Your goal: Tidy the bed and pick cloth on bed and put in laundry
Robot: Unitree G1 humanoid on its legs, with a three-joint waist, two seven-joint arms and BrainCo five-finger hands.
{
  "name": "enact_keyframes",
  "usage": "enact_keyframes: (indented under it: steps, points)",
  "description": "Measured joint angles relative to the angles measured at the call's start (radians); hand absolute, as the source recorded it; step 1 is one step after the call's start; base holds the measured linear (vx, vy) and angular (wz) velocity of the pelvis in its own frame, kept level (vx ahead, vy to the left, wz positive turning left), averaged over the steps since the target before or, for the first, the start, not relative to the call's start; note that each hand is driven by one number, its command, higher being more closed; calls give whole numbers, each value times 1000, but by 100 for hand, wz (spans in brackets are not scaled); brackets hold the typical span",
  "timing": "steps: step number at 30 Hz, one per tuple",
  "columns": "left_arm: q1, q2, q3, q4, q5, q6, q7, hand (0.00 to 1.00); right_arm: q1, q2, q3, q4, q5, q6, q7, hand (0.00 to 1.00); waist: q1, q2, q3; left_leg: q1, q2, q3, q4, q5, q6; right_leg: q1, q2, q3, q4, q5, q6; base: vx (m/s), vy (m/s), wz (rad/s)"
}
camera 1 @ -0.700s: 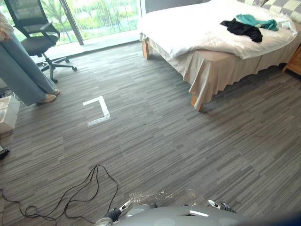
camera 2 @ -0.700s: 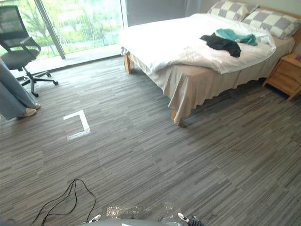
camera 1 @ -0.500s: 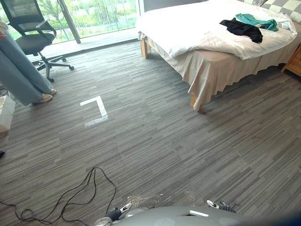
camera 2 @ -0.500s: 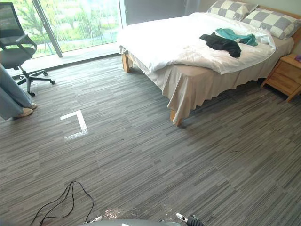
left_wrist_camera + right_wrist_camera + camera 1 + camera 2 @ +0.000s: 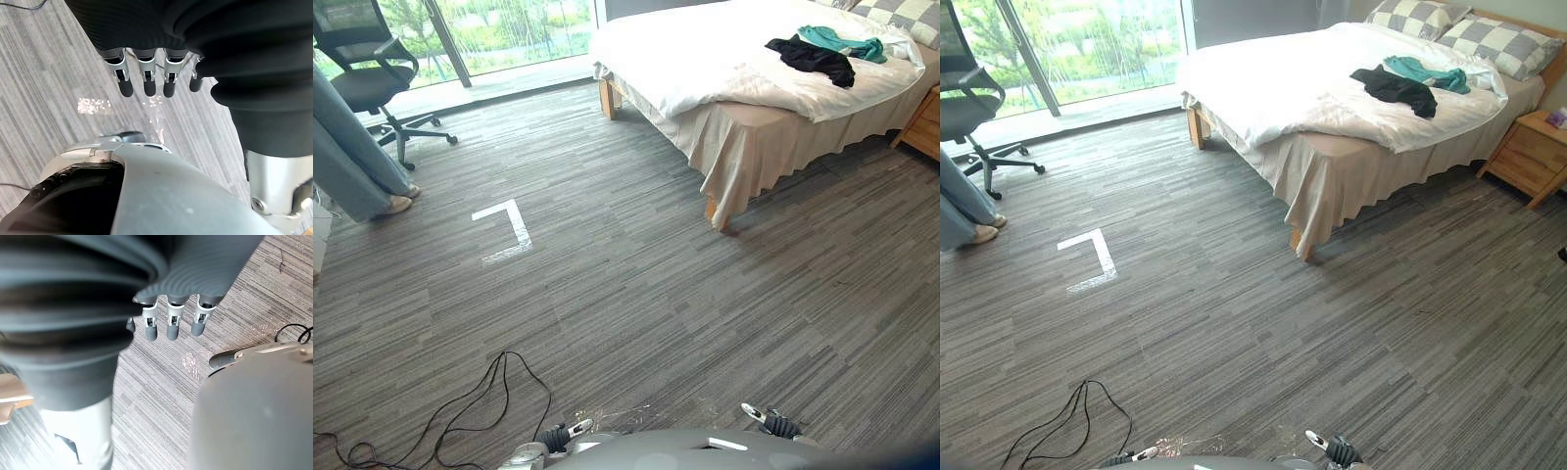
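Observation:
A black cloth and a teal cloth lie crumpled together on the bed, near its head, on the rumpled white duvet. The bed stands at the far right of the room, well away from me across the grey floor. My left hand hangs above the floor with relaxed, straight fingers and holds nothing. My right hand hangs the same way, open and empty, over the floor.
Two checked pillows rest at the bed's head, and a wooden nightstand stands beside it. A black office chair and a person in long blue-grey clothing are at the far left by the window. A white tape corner marks the floor.
The whole picture has shifted slightly left and up, so the camera has moved. The cloths on the bed lie as before.

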Motion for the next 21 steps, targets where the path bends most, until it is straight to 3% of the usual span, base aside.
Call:
enact_keyframes:
  steps: [4, 7, 8, 10, 12, 15, 16, 17, 18, 20, 21]
  points:
    - [-28, 16, -47, 0, 0, 4, -4, 0, -15, 2, 0, -1, 43, -13, -13, 0, -5, -2, 32, -20, -1, 10, 2, 1, 2, -90, -11, 2, 141, -67, -6, -26, -10, -2]
    - [-35, 31, -58, 0, 0, 5, -4, 0, -17, 16, -3, -15, 75, -14, -31, 0, -5, -23, 67, -3, -4, 31, 10, -6, 5, -124, -30, -5, 248, -130, 7, -7, -16, -16]
    - [-40, 38, -58, 0, 0, 5, -3, 0, -14, 19, -11, -22, 86, -14, -37, 0, -3, -33, 81, -4, -3, 60, 59, -34, 13, -140, -69, -52, 313, -166, 23, 12, -3, -41]
    - [-40, 40, -58, 0, 3, 7, -3, 0, -16, 19, -20, -22, 89, -12, -40, 0, -2, -30, 94, -9, 12, 98, 127, -82, 7, -149, -102, -121, 365, -173, 33, 2, -6, -64]
    - [-39, 40, -60, 0, 9, 17, -4, 0, -15, 18, -25, -21, 113, -10, -44, 0, -3, -22, 99, -10, 48, 137, 186, -131, -6, -159, -104, -184, 400, -170, 31, 37, -76, -75]
    - [-82, 34, -97, 7, 15, 19, -6, 0, -14, 15, -83, -20, 162, -10, -45, 0, -18, 18, 132, -1, 140, 172, 220, -184, -44, -278, -87, -225, 494, -213, 7, 109, -126, -59]
    - [-92, 21, -97, 9, 17, 17, -10, 0, -15, 13, -89, -21, 167, -10, -46, 0, -23, 48, 157, 13, 194, 196, 227, -196, -66, -338, -82, -215, 473, -196, 18, 234, -185, -63]
    - [-93, 18, -93, 12, 20, 12, -14, 0, -10, 14, -88, -24, 164, -11, -46, 0, -29, 51, 164, 26, 228, 219, 224, -200, -94, -400, -92, -192, 416, -135, 41, 215, -155, -61]
    - [-93, 25, -89, 19, 24, 8, -16, 0, -3, 16, -89, -26, 164, -13, -47, 0, -28, 41, 165, 33, 234, 232, 225, -197, -108, -418, -104, -190, 385, -99, 50, 280, -204, -53]
    - [-95, 49, -70, 47, 30, -4, -21, 0, 34, 44, -87, -18, 161, -17, -46, 0, -29, -6, 178, 112, 253, 272, 237, -234, -176, -432, -158, -190, 300, -17, 59, 342, -269, -40]
    - [-93, 45, -59, 47, 31, -6, -19, 0, 45, 46, -90, -13, 164, -16, -45, 0, -33, -4, 177, 131, 268, 277, 245, -253, -188, -436, -163, -196, 326, 12, 46, 471, -366, -19]
